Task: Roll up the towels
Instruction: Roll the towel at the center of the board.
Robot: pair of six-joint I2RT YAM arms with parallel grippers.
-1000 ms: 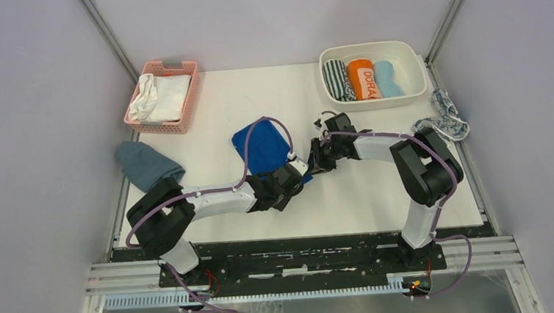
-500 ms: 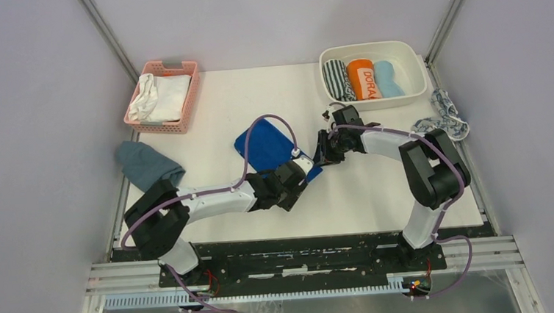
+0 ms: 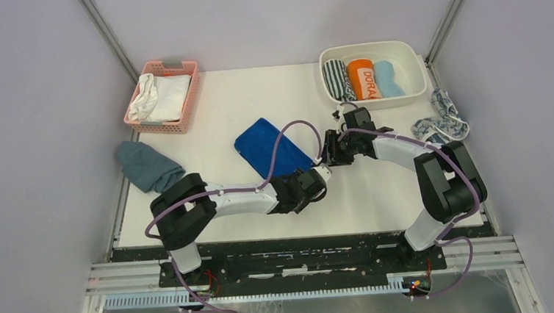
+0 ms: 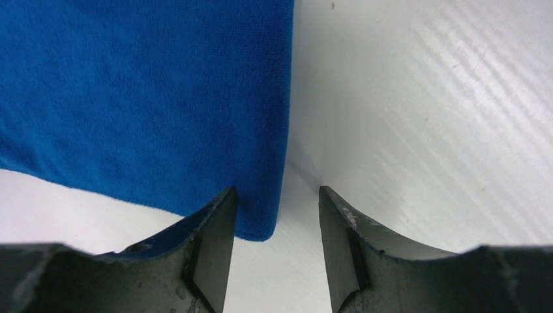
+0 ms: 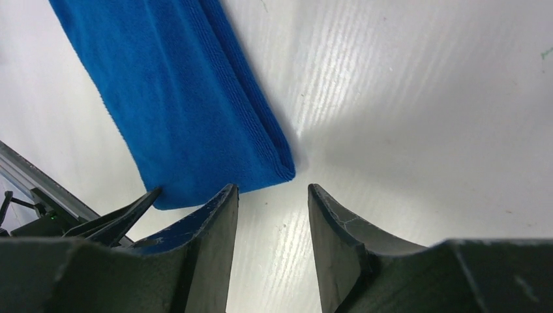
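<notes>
Both pairs of jaws stood apart, empty. The left gripper [image 4: 275, 193] and right gripper [image 5: 271, 189] each faced a corner of the folded royal blue towel [image 3: 255, 145], flat on the table [image 3: 241, 100], likely to start the roll evenly.

Bench [image 3: 380, 193], seen from above.
- Far left corner: basket [image 3: 190, 96], with loose cloths [image 3: 158, 97] in it.
- Far right corner: tub [image 3: 419, 73]. Three rolls lie in it side by side: left roll [image 3: 336, 80], middle roll [image 3: 361, 79], right roll [image 3: 388, 79].
- Left edge, nearer than the basket: bunched cloth [image 3: 146, 168].
- Right edge, nearer than the tub: crumpled towel [image 3: 441, 123].
- Mid-bench: folded towel [image 3: 262, 144], flat and set on a slant, one end toward the near right.
- Left gripper [image 3: 322, 177] is at that near-right end. Its fingers [image 4: 209, 241] are apart, with the towel corner between them.
- Right gripper [image 3: 330, 153] is just behind the left one. Its fingers [image 5: 209, 241] are apart, with the towel's end just ahead of them.
</notes>
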